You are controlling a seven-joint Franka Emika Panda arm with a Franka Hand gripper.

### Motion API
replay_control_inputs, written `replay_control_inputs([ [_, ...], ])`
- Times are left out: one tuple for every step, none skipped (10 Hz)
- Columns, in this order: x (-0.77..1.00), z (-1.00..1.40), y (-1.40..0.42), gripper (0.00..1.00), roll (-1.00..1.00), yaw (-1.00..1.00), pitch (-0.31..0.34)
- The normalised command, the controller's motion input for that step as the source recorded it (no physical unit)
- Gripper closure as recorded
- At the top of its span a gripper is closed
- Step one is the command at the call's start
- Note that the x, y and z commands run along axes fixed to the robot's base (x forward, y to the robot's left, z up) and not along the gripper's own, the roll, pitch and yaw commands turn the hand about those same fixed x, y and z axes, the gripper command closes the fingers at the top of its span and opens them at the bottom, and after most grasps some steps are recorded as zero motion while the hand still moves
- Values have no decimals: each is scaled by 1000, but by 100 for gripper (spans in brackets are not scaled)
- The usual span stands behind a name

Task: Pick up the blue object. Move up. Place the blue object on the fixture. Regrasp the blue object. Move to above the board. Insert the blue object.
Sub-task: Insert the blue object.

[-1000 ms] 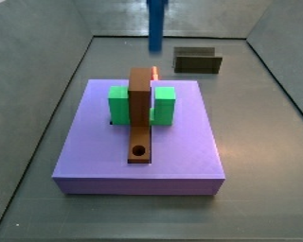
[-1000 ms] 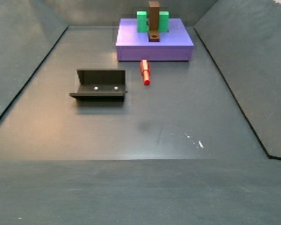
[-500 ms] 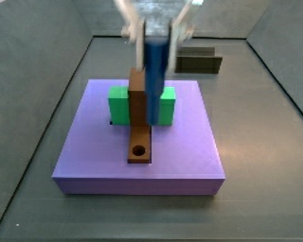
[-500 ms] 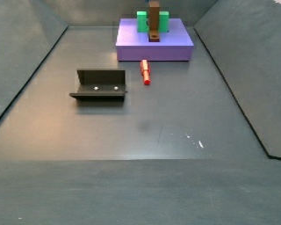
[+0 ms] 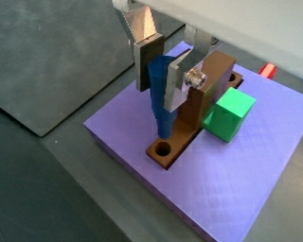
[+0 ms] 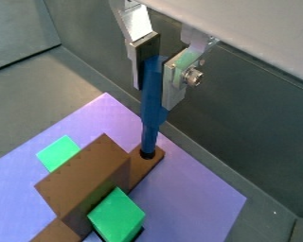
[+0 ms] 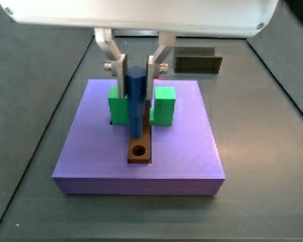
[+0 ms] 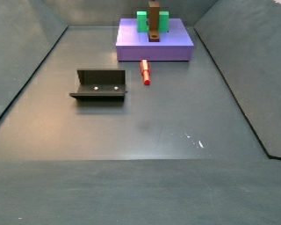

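The board (image 7: 167, 156) fills the middle of the floor, lavender, carrying two green blocks (image 7: 163, 104) and the long brown bar (image 7: 141, 128). Over it hangs the tool (image 7: 136, 68), silver plates clamped on the peg (image 6: 151, 104). That peg is upright, slim, plain blue, its long axis straight down. In a wrist view its lower tip sits right at the bar's hole (image 5: 162, 149); whether it has entered I cannot tell. In a side view the hole (image 7: 140, 150) looks a little nearer us than the peg. So the insert likely turns on lining tip over hole, then straight down. The fixture (image 8: 99, 85) and red peg (image 8: 147, 72) sit aside.
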Motion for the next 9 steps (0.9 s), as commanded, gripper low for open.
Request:
replay_control_inputs([
  [0,-209,-74,100,-70,0,-17],
  [26,-186,-31,100,-59,0,0],
  [29,-163,-11,100,-76,0,0],
  [74,-117,-20,100,-83,0,0],
  [157,-97,-20,100,-76,0,0],
  [171,-91,-6,100,-67,0,0],
  [109,-94,0,100,-53,0,0],
  [31,-106,-6,100,-31,0,0],
  [0,-117,-40,100,-27,0,-6],
])
